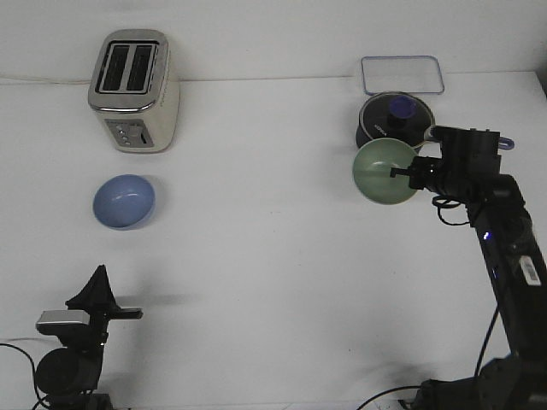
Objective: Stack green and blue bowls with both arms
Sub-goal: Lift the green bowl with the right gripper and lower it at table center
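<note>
The pale green bowl [382,171] is at the right, tilted so its inside faces the camera, in front of the dark saucepan. My right gripper [405,172] grips its right rim and seems to hold it off the table. The light blue bowl [126,202] sits upright on the white table at the left, in front of the toaster. My left gripper [97,293] is low at the near left, well short of the blue bowl. Its jaws are closed and empty.
A silver toaster [135,90] stands at the back left. A dark saucepan [395,119] with a lid stands at the back right, right behind the green bowl. A clear rectangular lid or tray [402,74] lies behind it by the wall.
</note>
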`<state>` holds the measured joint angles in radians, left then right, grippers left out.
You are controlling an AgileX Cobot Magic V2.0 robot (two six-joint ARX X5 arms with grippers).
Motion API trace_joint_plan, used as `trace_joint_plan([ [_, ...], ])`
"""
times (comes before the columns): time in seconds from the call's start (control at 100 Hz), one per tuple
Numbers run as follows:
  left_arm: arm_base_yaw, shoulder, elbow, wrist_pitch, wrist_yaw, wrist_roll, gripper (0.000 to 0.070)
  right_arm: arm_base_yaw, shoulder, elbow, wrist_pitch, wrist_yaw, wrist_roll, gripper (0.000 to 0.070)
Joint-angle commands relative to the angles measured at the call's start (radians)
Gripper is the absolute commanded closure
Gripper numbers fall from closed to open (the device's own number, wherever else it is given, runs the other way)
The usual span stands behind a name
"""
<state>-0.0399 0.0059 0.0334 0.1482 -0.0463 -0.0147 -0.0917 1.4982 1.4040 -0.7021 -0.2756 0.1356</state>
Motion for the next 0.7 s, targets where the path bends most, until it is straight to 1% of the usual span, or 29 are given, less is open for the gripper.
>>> trace_joint_plan([
  [0.0,0.000,-0.001,-0.019,0.010,0.002,-0.005,0.0686,0.039,-0.017,0.007,-0.026,-0.010,0.003,0.0700],
  [0.12,0.000,-0.001,-0.019,0.010,0.002,-0.005,0.0686,0.153,-0.109,-0.084,-0.027,-0.009,0.005,0.0700],
  [0.17,0.000,-0.001,-0.019,0.010,0.002,-0.005,0.0686,0.214,-0.142,-0.140,-0.014,-0.009,0.023,0.0700],
  [0.32,0.000,-0.001,-0.019,0.010,0.002,-0.005,0.0686,0.417,-0.189,-0.315,0.108,-0.004,0.104,0.0700],
  [0.39,0.000,-0.001,-0.019,0.010,0.002,-0.005,0.0686,0.494,-0.188,-0.371,0.154,0.001,0.137,0.0700],
  [0.49,0.000,-0.001,-0.019,0.010,0.002,-0.005,0.0686,0.592,-0.159,-0.423,0.227,0.031,0.169,0.0700],
  [0.62,0.000,-0.001,-0.019,0.010,0.002,-0.005,0.0686,0.667,-0.098,-0.431,0.244,0.093,0.179,0.0700],
  [0.69,0.000,-0.001,-0.019,0.010,0.002,-0.005,0.0686,0.683,-0.063,-0.431,0.256,0.101,0.179,0.0700],
])
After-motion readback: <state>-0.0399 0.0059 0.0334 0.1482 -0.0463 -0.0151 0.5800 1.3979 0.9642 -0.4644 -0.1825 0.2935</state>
